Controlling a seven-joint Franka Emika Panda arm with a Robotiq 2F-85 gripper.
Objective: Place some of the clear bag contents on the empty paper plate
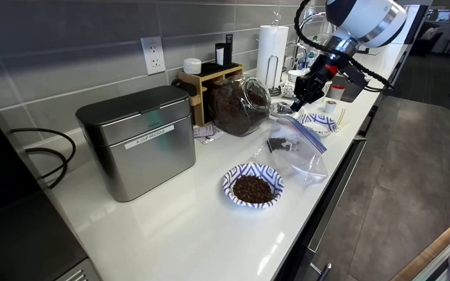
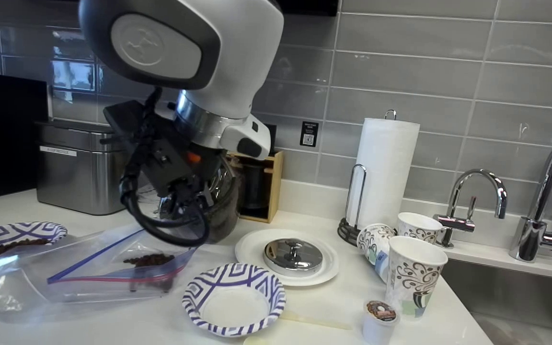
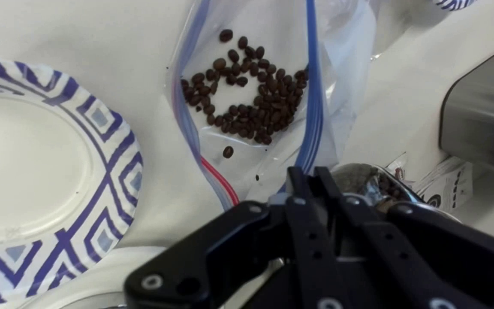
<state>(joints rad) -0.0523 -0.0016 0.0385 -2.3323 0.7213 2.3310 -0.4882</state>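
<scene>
The clear bag (image 1: 297, 156) lies with its zip mouth gaping, dark brown beans (image 3: 272, 103) clustered inside. Just beside it, the empty paper plate (image 2: 234, 306) sits face up, its white rim patterned blue.

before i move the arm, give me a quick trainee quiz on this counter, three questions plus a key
1. True or false: beans lie in both the bag and a bowl.
2. In the wrist view, on which side of the bag is the empty plate? A. left B. right C. above
3. Fill the gap: on the white plate in an exterior view rests a shiny ____.

Key: 1. true; 2. A; 3. lid
</scene>
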